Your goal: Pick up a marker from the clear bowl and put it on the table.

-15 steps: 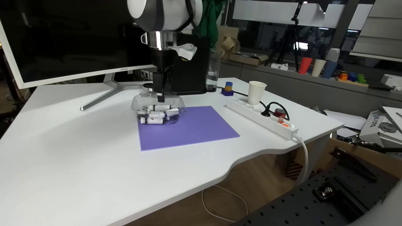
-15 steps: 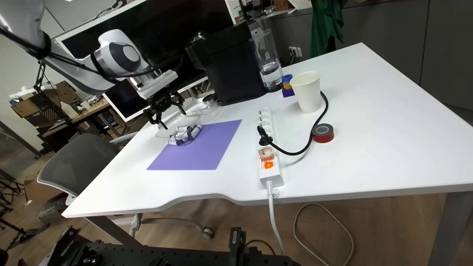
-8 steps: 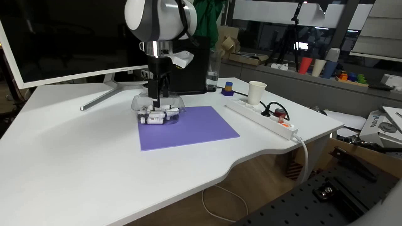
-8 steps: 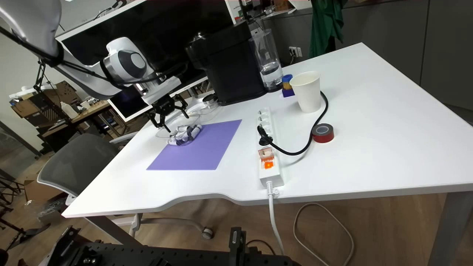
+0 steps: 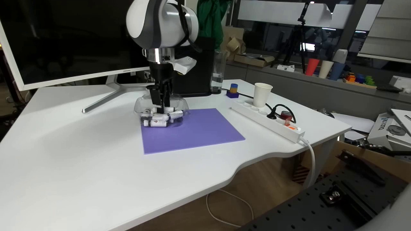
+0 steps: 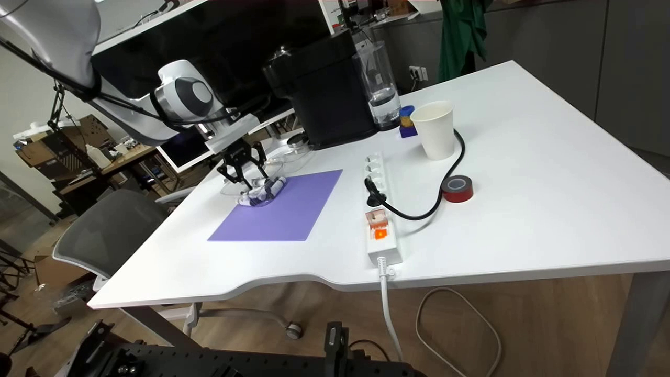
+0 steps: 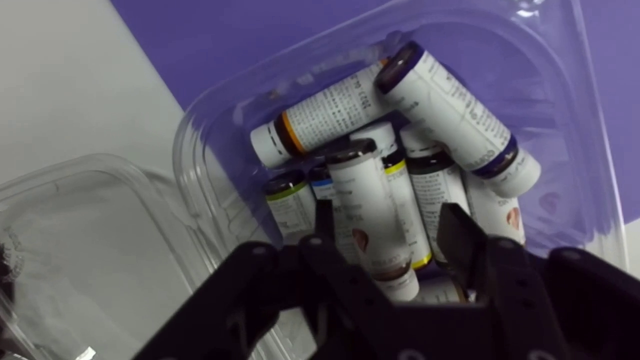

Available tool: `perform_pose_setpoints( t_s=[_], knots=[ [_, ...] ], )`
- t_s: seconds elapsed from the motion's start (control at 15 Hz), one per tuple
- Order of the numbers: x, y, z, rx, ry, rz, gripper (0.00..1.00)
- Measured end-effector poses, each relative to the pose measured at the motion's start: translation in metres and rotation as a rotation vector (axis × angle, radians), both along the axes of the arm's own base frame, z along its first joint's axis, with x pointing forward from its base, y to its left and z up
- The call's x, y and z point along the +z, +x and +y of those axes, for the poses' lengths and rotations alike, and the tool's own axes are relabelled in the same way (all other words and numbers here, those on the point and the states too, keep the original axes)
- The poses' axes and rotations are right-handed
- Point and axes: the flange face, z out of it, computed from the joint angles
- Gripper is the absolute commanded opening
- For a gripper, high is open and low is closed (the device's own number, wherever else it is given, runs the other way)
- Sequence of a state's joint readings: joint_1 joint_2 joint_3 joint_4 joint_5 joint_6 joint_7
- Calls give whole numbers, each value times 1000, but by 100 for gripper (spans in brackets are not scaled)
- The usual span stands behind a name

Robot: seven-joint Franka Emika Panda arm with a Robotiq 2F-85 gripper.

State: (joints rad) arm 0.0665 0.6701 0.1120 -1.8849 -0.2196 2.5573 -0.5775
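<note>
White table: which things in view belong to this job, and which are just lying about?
For the job:
clear bowl
markers in it, which look like small capped bottles
pincer, open
white table, where one should go

Just lying about:
purple mat, partly under the bowl
white cup
power strip
red tape roll

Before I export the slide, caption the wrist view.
Open end effector over white-capped, labelled vials heaped in a clear plastic tub, partly on a purple mat.

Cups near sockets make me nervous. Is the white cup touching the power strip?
Apart. In an exterior view, the white cup stands beside the power strip, and a band of the white table shows between them.
</note>
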Motion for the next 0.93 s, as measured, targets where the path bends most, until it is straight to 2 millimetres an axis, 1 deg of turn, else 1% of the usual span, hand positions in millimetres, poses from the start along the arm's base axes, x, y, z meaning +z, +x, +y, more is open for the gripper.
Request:
perform_pose_setpoints(
  t_s=[0.2, 0.27, 0.33, 0.53, 0.73, 0.93],
  knots=[
    [-3, 2, 0, -7, -1, -1, 6],
    [-2, 3, 0, -9, -1, -3, 3],
    [-1, 4, 0, -10, 0, -5, 7],
    [7, 6, 1, -19, 2, -17, 7],
    [35, 5, -2, -51, -3, -40, 7],
    [71, -5, -14, -109, -29, -47, 7]
  ],
)
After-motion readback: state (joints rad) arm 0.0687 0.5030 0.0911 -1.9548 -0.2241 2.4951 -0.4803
